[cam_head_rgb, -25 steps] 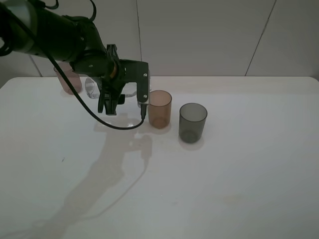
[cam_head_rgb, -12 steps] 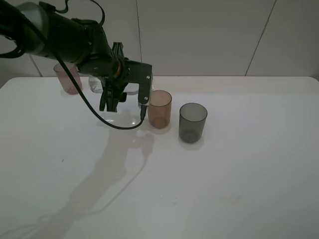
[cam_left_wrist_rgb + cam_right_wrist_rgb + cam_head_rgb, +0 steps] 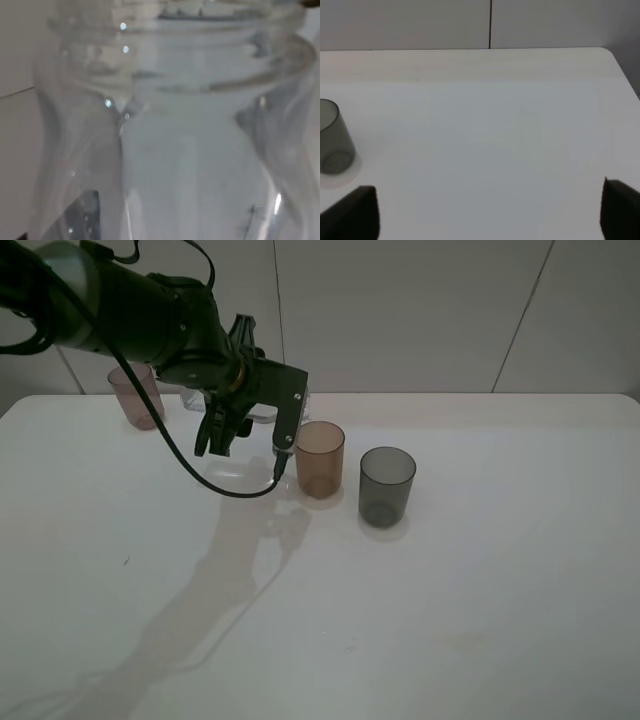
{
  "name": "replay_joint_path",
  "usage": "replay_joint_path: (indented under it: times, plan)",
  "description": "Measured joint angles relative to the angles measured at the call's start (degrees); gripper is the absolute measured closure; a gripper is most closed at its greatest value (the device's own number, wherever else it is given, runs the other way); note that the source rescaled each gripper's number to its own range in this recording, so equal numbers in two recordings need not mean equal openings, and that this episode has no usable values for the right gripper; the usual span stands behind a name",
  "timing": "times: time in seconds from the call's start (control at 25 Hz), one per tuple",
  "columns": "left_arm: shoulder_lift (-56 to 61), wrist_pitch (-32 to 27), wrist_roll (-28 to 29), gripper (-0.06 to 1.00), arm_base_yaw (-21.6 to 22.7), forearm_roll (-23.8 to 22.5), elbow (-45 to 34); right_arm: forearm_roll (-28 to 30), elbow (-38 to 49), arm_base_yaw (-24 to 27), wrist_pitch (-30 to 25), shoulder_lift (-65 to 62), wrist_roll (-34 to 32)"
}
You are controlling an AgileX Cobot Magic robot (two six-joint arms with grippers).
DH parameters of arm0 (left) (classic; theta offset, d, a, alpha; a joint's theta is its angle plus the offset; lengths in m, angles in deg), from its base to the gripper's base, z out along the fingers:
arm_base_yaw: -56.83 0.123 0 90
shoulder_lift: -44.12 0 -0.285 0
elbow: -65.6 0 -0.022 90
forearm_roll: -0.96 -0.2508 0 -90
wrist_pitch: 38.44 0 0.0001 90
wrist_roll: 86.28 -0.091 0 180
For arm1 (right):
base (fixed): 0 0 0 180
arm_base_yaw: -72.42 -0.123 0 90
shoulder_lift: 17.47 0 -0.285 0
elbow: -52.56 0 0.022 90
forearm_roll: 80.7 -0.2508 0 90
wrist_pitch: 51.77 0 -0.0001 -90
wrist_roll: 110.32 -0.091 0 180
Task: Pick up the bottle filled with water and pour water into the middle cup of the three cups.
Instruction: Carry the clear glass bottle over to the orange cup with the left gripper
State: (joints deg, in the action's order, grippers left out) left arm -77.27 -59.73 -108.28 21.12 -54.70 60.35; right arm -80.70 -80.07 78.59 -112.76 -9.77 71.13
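Where the black left arm crosses the back left of the table (image 3: 480, 620), much is covered. The mauve-brown cup (image 3: 133, 400) at the far left stands partly behind the arm's cable. Of the bottle (image 3: 165, 150), the high camera catches only clear glints on either side of the wrist. The left wrist view is filled by its threaded, capless neck and rounded shoulders, very close and blurred. Only a dark fingertip shows there, at the lower left, so I cannot tell whether the left gripper (image 3: 218, 438) clamps it, nor whether its base meets the table.

The arm reaches in from the upper left, and the gripper's fingers point down and leftward above the white top.

Just right of the wrist stands the middle cup (image 3: 320, 458), amber and upright. The dark grey cup (image 3: 386, 485) stands close to its right, slightly nearer the front and apart from it. Beyond that, open white tabletop runs to the right edge.

The right gripper (image 3: 487, 215) is outside the high view. Its own camera shows two dark fingertips cut off at the lower corners, jaws spread wide above the table.
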Motion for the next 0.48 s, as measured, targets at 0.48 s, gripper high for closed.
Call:
replay_joint_path:
  times: [0.48]
  plan:
    - [0.0, 0.1, -1.3, 0.93, 0.0, -5.3, 0.0, 0.0, 0.0, 0.0, 0.0, 0.0, 0.0]
